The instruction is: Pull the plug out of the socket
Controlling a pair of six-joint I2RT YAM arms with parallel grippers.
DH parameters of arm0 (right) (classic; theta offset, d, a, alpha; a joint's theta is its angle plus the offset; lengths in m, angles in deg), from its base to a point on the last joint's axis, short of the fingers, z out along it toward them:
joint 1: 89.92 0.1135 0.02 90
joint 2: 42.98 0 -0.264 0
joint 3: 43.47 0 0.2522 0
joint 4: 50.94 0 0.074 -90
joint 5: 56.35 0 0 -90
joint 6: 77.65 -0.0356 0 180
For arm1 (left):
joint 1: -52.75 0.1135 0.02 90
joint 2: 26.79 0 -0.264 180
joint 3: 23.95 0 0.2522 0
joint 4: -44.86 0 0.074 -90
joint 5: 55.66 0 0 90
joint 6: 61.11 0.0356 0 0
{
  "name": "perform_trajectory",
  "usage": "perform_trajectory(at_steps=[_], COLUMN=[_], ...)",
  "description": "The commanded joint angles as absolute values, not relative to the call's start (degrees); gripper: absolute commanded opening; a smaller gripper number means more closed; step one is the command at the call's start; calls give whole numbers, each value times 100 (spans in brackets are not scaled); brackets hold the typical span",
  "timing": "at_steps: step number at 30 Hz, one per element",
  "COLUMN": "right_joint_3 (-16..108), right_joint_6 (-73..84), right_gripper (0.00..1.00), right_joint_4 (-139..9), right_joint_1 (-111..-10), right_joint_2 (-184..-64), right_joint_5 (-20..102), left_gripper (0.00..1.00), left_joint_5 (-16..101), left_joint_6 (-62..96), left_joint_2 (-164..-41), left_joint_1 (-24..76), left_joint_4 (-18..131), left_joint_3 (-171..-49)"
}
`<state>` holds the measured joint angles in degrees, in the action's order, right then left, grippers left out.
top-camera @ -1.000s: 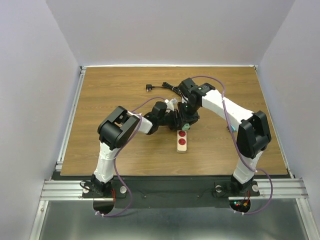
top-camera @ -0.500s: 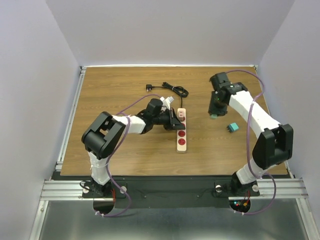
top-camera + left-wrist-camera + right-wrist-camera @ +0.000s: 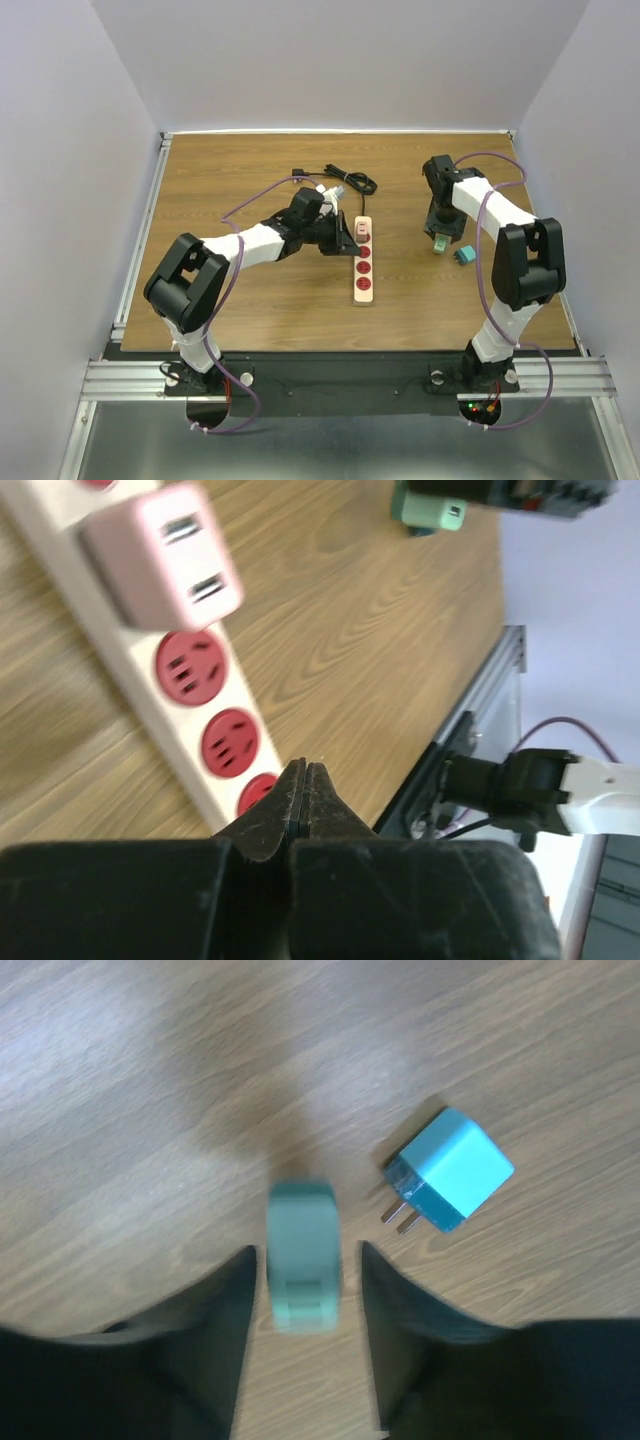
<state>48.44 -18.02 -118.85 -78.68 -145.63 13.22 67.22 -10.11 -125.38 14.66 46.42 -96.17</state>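
The socket is a beige power strip (image 3: 362, 268) with red outlets in the middle of the table, also in the left wrist view (image 3: 130, 670). A pink plug (image 3: 362, 228) sits in its far outlet (image 3: 165, 555). My left gripper (image 3: 343, 238) is shut and empty beside the strip's far end (image 3: 305, 772). My right gripper (image 3: 440, 242) is open at the right (image 3: 305, 1260). A green plug (image 3: 303, 1255) lies between its fingers with a gap on each side. It also shows in the top view (image 3: 439, 245) and the left wrist view (image 3: 430, 510).
A teal plug (image 3: 463, 256) lies on its side just right of the green one, prongs toward it (image 3: 450, 1170). The strip's black cord (image 3: 345, 180) is coiled at the back. A metal rail runs along the table's near edge (image 3: 470, 720).
My right arm carried the green plug from the strip to the right, lowered it beside the teal plug and opened. My left gripper stayed by the strip's far end.
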Motion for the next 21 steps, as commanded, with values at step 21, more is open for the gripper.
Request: perform_trajectory(at_steps=[21], right_joint_3=[6177], right_joint_6=[-1174], right_gripper=[76], right_joint_4=[-11436], right_joint_1=[-7623], right_joint_2=[-14053], right_joint_5=[3881], left_gripper=[0], left_joint_5=[6588], left_joint_6=[-767], left_joint_2=[-12356], left_joint_1=[1724], left_joint_4=[4747], left_joint_3=[-9185])
